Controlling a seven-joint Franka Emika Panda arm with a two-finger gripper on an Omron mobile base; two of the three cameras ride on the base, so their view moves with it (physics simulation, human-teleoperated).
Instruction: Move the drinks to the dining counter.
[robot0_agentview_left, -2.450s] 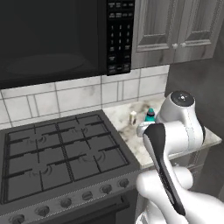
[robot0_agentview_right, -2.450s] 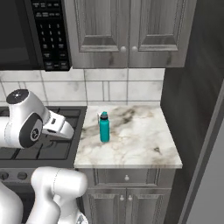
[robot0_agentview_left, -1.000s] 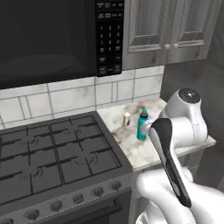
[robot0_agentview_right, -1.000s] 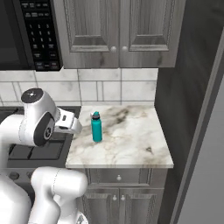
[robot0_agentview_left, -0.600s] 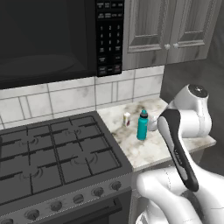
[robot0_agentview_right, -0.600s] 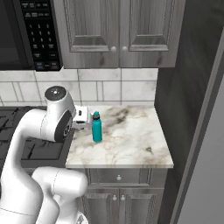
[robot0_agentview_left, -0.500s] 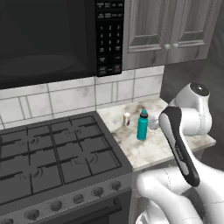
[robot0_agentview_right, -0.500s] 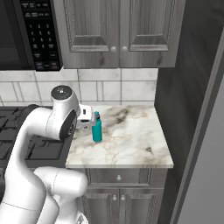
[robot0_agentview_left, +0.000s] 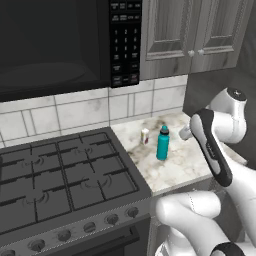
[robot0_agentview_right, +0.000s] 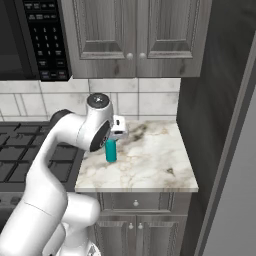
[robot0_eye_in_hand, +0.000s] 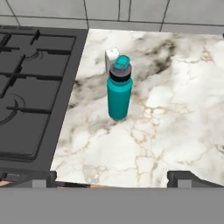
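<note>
The teal water bottle (robot0_eye_in_hand: 119, 89) stood upright near the centre of the hand view, on the marble tabletop (robot0_eye_in_hand: 175, 113) beside the stove (robot0_eye_in_hand: 30, 83). A small pale carton (robot0_eye_in_hand: 111, 57) was half hidden behind it. The tool (robot0_eye_in_hand: 111, 177) was released, its tips cut off at the lower edge. In the right base view, the arm (robot0_agentview_right: 95, 131) covered the bottle's top.
</note>
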